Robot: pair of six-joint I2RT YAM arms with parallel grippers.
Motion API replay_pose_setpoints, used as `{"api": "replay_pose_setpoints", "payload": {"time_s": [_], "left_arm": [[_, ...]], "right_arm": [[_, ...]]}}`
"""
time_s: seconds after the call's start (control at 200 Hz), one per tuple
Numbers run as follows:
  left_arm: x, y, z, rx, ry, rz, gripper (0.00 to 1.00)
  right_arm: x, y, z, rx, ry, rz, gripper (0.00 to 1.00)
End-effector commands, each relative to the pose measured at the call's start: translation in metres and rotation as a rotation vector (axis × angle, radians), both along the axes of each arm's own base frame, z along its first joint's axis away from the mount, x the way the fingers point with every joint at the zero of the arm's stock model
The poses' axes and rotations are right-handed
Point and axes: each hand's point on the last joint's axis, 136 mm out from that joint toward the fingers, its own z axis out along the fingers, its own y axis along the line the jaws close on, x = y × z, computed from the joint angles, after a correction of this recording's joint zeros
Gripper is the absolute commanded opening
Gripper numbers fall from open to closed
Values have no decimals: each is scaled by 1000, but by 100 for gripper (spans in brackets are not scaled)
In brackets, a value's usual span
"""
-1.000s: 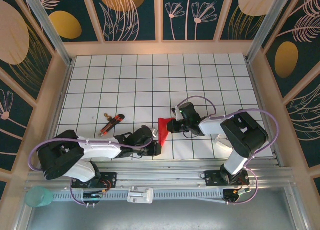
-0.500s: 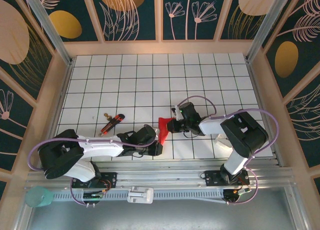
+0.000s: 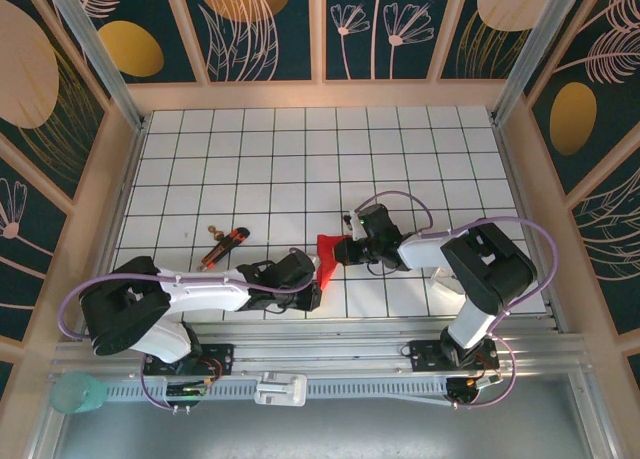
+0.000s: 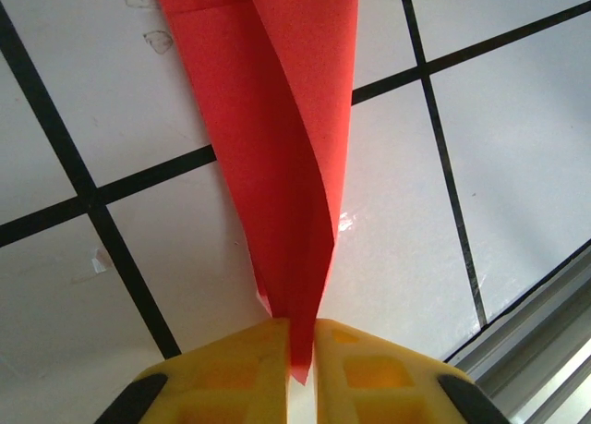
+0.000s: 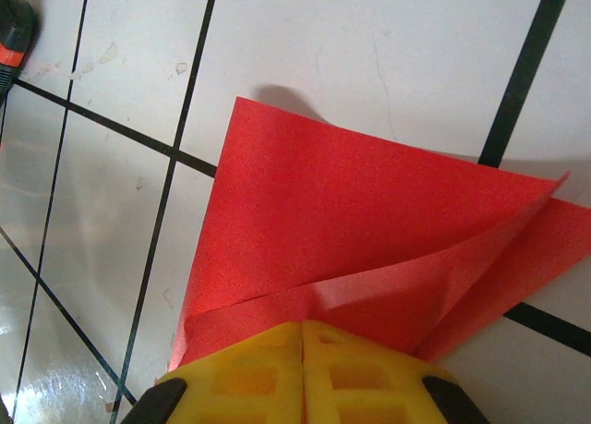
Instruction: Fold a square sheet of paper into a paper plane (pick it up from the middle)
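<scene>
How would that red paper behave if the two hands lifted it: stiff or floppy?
Probably floppy: the red paper curls in a loose flap where the left hand pinches it. Likely very light, since the right hand grips it by one edge alone. Being so thin, it may tear if the hands pull apart.

The left end effector (image 4: 300, 336) is pinching the narrow tip of a folded red paper sheet (image 4: 277, 147) between its yellow fingers (image 4: 245, 369), the paper widening upward over a white surface (image 4: 517, 165) crossed by black grid lines (image 4: 148, 175).
</scene>
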Motion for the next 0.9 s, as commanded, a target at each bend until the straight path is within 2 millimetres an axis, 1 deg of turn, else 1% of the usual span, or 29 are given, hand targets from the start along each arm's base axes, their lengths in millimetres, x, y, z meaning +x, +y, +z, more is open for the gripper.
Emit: {"api": "replay_pose_setpoints", "payload": {"time_s": [0.0,0.11,0.435,0.49,0.591,0.656,0.756,0.811,0.896], "left_arm": [[-2,8,-4,44,5,5,12],[-5,4,-3,20,15,-13,11],[-18,-4,-9,-17,50,-105,8],[-20,-4,-10,-14,52,-123,8],[-18,0,-8,9,29,-144,8],[-12,3,-4,29,6,-132,9],[-6,6,1,64,-15,-109,14],[-6,8,1,75,-7,-98,17],[-9,9,-1,73,13,-92,18]], "right_arm": [[-20,-23,-39,-123,93,-21,8],[-20,-23,-40,-124,94,-20,8],[-21,-24,-42,-125,98,-23,8],[-22,-25,-42,-126,99,-23,8],[-22,-25,-42,-126,100,-23,8],[-22,-25,-43,-127,101,-22,8],[-22,-25,-42,-126,99,-23,8],[-21,-24,-42,-125,98,-23,8],[-22,-24,-43,-126,101,-22,8]]}}
